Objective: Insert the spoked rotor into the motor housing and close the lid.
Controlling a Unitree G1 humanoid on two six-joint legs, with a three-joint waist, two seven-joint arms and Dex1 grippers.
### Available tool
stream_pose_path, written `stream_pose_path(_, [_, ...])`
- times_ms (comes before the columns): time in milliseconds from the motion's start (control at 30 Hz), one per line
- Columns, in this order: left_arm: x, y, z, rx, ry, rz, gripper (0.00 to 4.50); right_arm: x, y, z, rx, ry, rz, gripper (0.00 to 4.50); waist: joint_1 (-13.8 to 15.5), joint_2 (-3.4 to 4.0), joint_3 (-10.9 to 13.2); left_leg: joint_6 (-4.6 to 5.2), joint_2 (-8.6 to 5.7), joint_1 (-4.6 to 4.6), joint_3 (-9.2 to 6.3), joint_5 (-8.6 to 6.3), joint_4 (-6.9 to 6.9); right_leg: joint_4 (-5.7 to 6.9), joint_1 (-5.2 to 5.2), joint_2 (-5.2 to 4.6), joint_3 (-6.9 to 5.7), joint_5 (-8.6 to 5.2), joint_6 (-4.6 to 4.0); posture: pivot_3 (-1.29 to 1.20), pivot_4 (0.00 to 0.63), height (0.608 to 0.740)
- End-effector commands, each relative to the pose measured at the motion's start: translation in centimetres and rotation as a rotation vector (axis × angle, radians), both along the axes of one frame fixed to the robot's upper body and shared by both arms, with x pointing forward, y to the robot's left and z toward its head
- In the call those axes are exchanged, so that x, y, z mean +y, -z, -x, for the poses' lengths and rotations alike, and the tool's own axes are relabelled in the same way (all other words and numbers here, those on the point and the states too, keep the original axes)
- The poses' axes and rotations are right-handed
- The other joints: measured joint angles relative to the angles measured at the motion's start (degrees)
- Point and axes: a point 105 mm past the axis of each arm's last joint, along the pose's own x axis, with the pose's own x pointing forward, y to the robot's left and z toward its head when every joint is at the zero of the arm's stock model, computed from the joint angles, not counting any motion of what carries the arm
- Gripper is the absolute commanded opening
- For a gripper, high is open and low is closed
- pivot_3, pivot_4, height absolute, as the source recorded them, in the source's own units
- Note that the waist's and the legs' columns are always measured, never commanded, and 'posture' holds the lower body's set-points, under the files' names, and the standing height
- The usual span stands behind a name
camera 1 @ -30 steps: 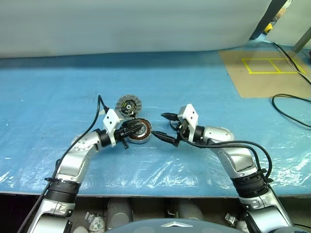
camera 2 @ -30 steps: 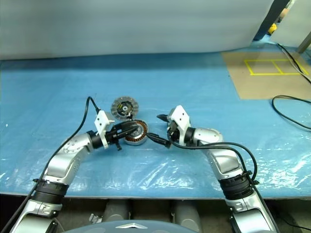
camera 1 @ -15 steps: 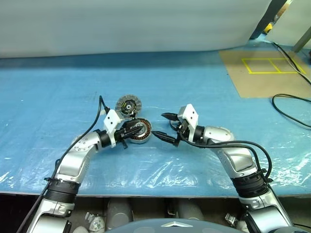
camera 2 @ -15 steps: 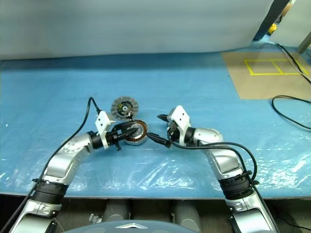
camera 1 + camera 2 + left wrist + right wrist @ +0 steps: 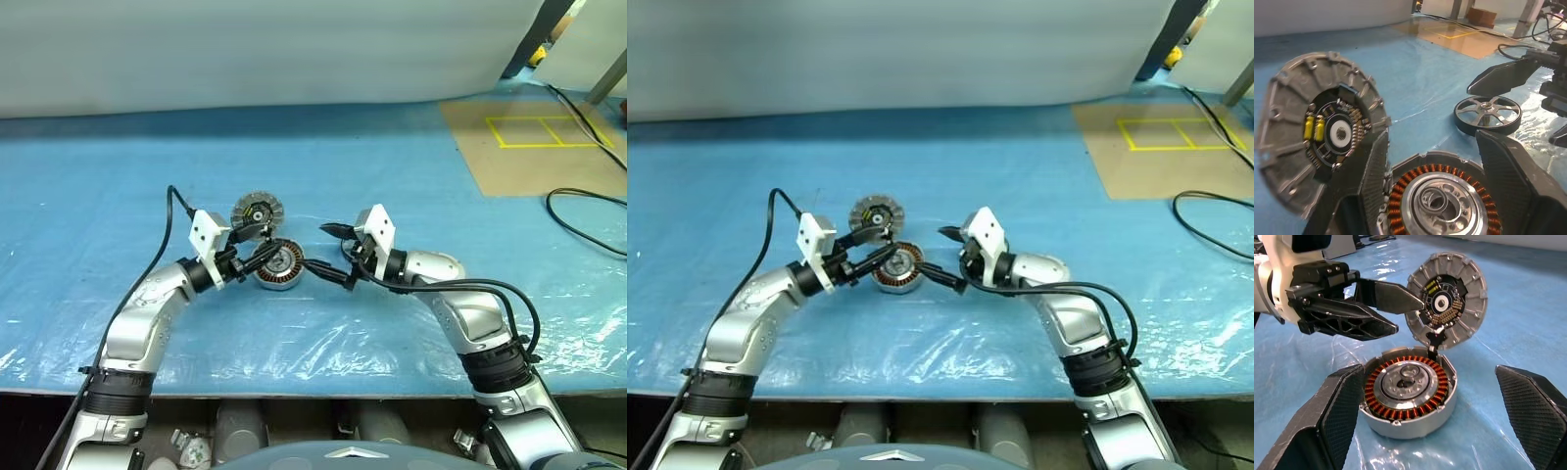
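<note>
left gripper [image 5: 251, 249] now apart, off copper-wound part [image 5: 277, 266] | right gripper [image 5: 327, 253] wide apart | we judge rotor not yet seated, hinged grey lid [image 5: 258, 210] still open

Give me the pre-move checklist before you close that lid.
1. Copper-wound part seated in the silver base: ok, it sits level inside the rim.
2. Ribbed grey lid closed: not ok, it stands tilted up behind the base.
3. Left gripper free: ok, fingers apart and holding nothing, beside the lid.
4. Left gripper touching the lid: cannot tell.
5. Right gripper free: ok, wide open and empty, facing the base.
6. Black spoked rotor in place: not ok, it lies flat on the table apart from the base.
</note>
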Motion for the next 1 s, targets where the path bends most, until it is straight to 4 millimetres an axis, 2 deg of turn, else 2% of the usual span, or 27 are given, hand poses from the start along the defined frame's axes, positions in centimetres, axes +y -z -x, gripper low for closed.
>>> stream_pose_path(33, [0.1, -0.8, 0.4, -0.04, 0.01, -0.017, 1.86, 0.4, -1.1, -0.2, -0.029, -0.012, -0.029, 4.5, 0.0, 0.0, 0.0, 0.0, 0.0, 0.0, 0.0, 0.0, 0.0, 0.0, 0.0, 0.0, 0.0, 0.0, 0.0, 0.0, 0.15, 0.74])
stream_pose_path(200, [-0.3, -0.3, 0.1, -0.042, 0.013, -0.065, 0.1, 0.9, -1.3, -0.3, -0.04, -0.024, -0.03, 4.5, 0.07, 0.0, 0.0, 0.0, 0.01, 0.0, -0.01, 0.0, -0.02, -0.02, -0.01, 0.0, -0.01, 0.0, 0.0, 0.0, 0.15, 0.74])
stream_pose_path(500, [-2.1, 1.3, -1.0, -0.052, 0.018, -0.188, 0.04, 0.9, -1.2, -0.1, -0.039, -0.013, -0.037, 4.5, 0.08, 0.01, 0.0, 0.0, 0.0, 0.0, -0.01, 0.0, -0.02, -0.02, 0.0, 0.0, -0.01, 0.0, 0.01, 0.0, 0.15, 0.74])
stream_pose_path(633, [-2.2, 1.5, -1.6, -0.07, 0.001, -0.216, 0.04, 0.8, -1.2, -0.1, -0.039, -0.008, -0.036, 4.5, 0.01, 0.01, 0.0, 0.0, 0.0, -0.02, -0.01, 0.0, -0.02, -0.02, -0.01, 0.01, -0.01, 0.0, 0.01, 0.0, 0.15, 0.74])
stream_pose_path(1000, [-2.1, 2.9, -0.8, -0.031, 0.062, -0.276, 0.04, 0.9, -1.3, -0.2, -0.042, -0.007, -0.041, 4.5, 0.01, 0.01, 0.0, -0.01, 0.0, -0.01, -0.01, 0.0, -0.02, -0.02, 0.0, 0.0, -0.01, 0.0, 0.01, 0.0, 0.15, 0.74])
